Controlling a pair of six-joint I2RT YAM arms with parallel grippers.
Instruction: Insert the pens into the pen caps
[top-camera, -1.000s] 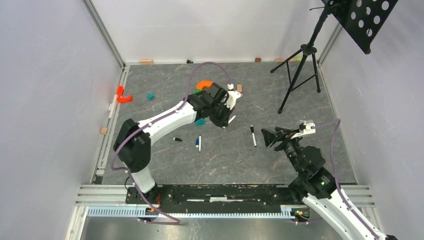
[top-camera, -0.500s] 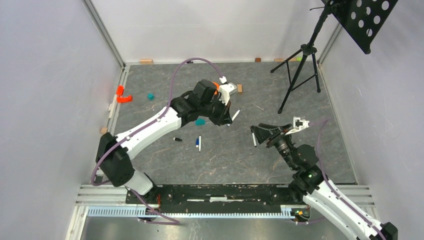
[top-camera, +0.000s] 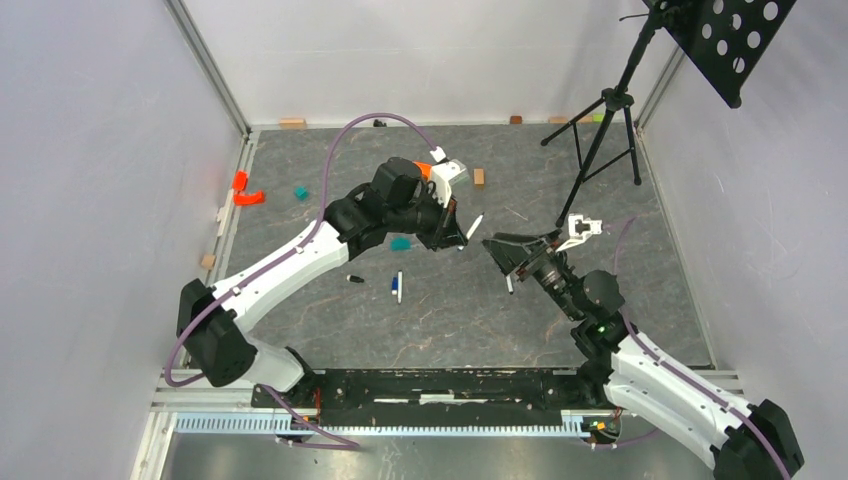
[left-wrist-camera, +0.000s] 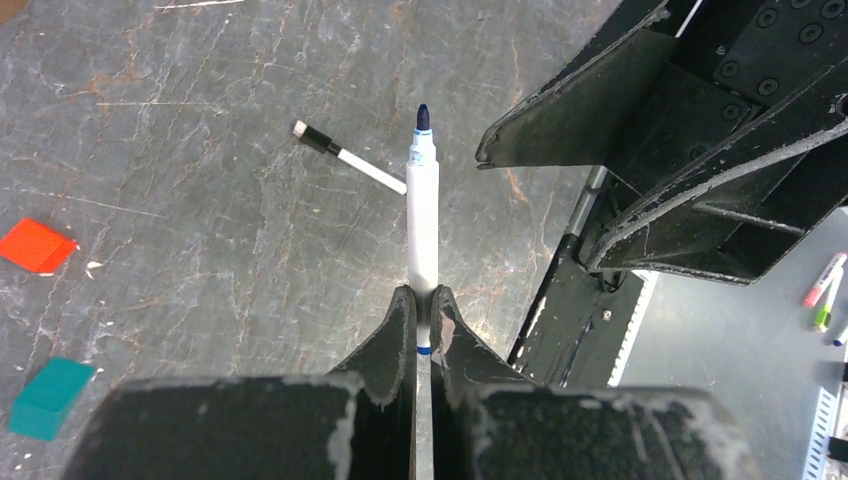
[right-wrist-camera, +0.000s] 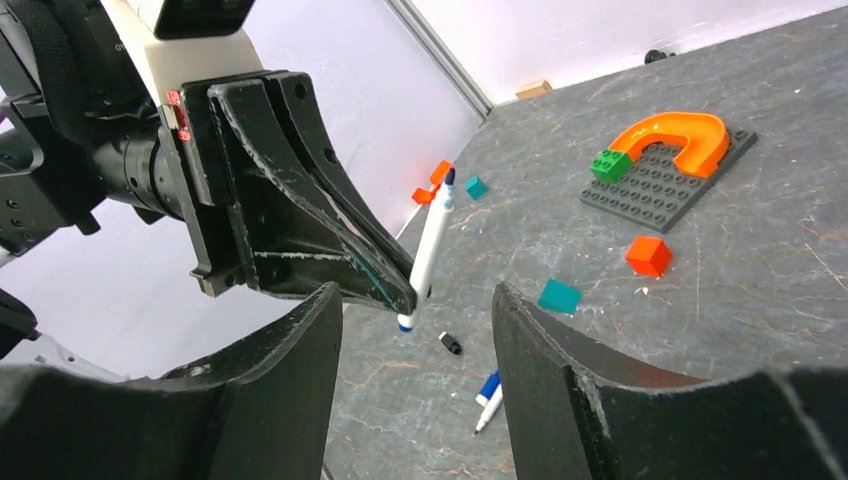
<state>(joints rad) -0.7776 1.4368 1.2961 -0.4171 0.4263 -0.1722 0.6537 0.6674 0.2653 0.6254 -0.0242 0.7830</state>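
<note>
My left gripper (left-wrist-camera: 421, 295) is shut on the lower end of a white pen (left-wrist-camera: 422, 200) and holds it above the table, its dark blue tip pointing up and toward the back. In the top view that pen (top-camera: 472, 228) sits just left of my right gripper (top-camera: 508, 250). The right gripper (right-wrist-camera: 415, 292) is open, and the held pen (right-wrist-camera: 432, 240) hangs in front of the gap between its fingers, untouched. On the table lie a black pen cap (right-wrist-camera: 451, 344), a blue pen cap (right-wrist-camera: 488, 386) beside a bare pen (right-wrist-camera: 490, 408), and a pen with a black cap on it (left-wrist-camera: 345, 160).
An orange arch on a grey studded plate (right-wrist-camera: 670, 140), a red brick (right-wrist-camera: 648, 255) and a teal brick (right-wrist-camera: 559, 296) lie behind the left arm. A black tripod (top-camera: 600, 130) stands at the back right. Red pieces (top-camera: 245, 192) and a wooden block (top-camera: 207, 261) sit near the left wall.
The left arm has lifted the pen higher. The right gripper has moved left and up to meet it, and its jaws have narrowed a little.
</note>
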